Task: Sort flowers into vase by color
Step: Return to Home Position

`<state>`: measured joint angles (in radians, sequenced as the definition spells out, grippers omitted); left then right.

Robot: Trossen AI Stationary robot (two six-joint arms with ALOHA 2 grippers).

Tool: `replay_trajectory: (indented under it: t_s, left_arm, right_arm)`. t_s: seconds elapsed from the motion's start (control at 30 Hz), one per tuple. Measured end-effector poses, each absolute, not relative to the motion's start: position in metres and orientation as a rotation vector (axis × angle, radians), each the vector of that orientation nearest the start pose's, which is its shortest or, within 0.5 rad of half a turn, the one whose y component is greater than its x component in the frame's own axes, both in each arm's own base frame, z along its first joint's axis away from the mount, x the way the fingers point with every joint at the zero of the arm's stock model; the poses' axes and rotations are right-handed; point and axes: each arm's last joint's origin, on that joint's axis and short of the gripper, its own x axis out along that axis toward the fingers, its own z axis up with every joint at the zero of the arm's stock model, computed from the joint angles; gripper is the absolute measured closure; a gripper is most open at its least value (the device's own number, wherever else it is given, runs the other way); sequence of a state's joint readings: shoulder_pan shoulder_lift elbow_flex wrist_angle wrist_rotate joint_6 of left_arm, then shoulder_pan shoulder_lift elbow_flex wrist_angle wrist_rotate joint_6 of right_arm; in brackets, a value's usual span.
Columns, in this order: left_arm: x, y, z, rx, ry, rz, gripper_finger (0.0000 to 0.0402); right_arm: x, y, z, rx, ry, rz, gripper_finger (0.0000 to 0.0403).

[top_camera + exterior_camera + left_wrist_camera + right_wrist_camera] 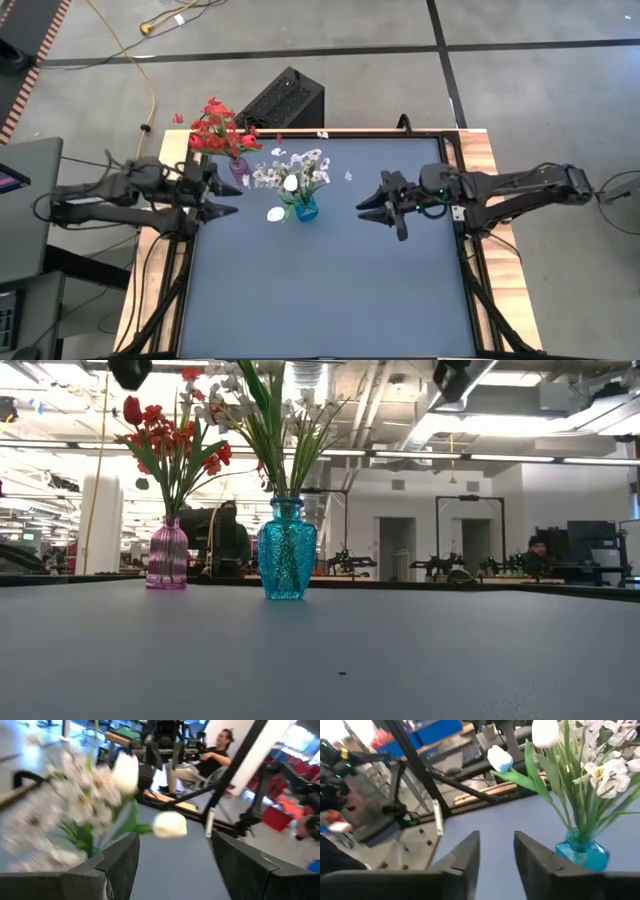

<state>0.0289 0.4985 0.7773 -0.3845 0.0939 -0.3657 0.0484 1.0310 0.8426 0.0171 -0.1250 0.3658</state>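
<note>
Surface: dark matte table [330, 290], with a workshop hall beyond it; a seated person [216, 755] shows far off past the left claw.
Left claw [232, 196]: fingers spread wide, nothing between them; hangs level above the table, aimed at the blue vase.
Right claw [366, 209]: fingers parted by a narrower gap, empty; level, facing the blue vase from the opposite side.
Blue vase [306, 211]: between the two claws, apart from both; holds the white flowers [297, 176].
White tulip bud [276, 213]: droops out past the vase rim toward the left claw, near its fingertips, not touching.
Pink vase [238, 166]: just beside the left claw, off to one side of its aim; holds the red flowers [218, 126].
Why so: each colour stands in its own vase and no stem lies loose on the table, so the sorting looks finished. Empty claws standing clear fit a return to rest.
Arm pose: both arms reach in high and only a short way from opposite table edges; folding back is, by my reckoning, what is left.
</note>
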Motion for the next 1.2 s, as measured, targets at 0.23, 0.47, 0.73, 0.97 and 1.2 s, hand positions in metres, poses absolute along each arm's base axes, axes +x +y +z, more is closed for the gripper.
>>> replay_trajectory:
  t_s: [0.23,0.47,0.73,0.97,1.2]
  left_arm:
    - [0.11,-0.006,0.3,-0.491,0.077,-0.113,0.0162]
    - [0.116,-0.008,0.264,-0.527,0.142,-0.066,0.0162]
    - [0.119,-0.003,0.245,-0.479,0.184,0.002,0.0217]
    - [0.119,0.002,0.236,-0.424,0.204,0.061,0.0303]
    - [0.117,0.005,0.236,-0.372,0.186,0.113,0.0393]
  right_arm:
    - [0.229,0.022,0.313,0.276,0.259,0.129,0.0378]
    - [0.229,0.017,0.285,0.28,0.266,0.105,0.0372]
    - [0.218,-0.005,0.258,0.308,0.216,0.106,0.0387]
    - [0.193,-0.025,0.244,0.31,0.161,0.01,0.0384]
    - [0.171,-0.031,0.221,0.336,0.069,-0.014,0.0384]
